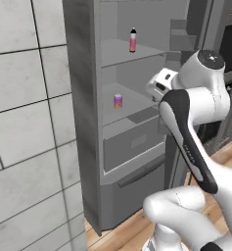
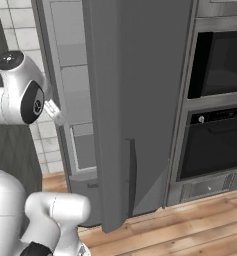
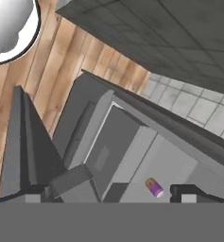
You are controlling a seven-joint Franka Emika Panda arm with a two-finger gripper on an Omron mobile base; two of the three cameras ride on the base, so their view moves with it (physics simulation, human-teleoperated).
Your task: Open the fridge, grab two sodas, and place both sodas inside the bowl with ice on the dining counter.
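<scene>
Arm (image 1: 196, 105): glossy white rounded shells, fat tubular links. Dark charcoal band along one link, faint pale lettering on it. Joint cap (image 1: 210, 58) a flat dark-grey disc ringed in white. Black round joint face (image 2: 32, 102) carries a small white mark.

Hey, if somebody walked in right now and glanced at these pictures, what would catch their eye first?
Probably the fridge standing wide open, its door swung out in front of the ovens. Next, the two bright drinks inside: a pink bottle on the upper shelf and a purple can on the shelf below. The white arm reaches in from the right.
</scene>
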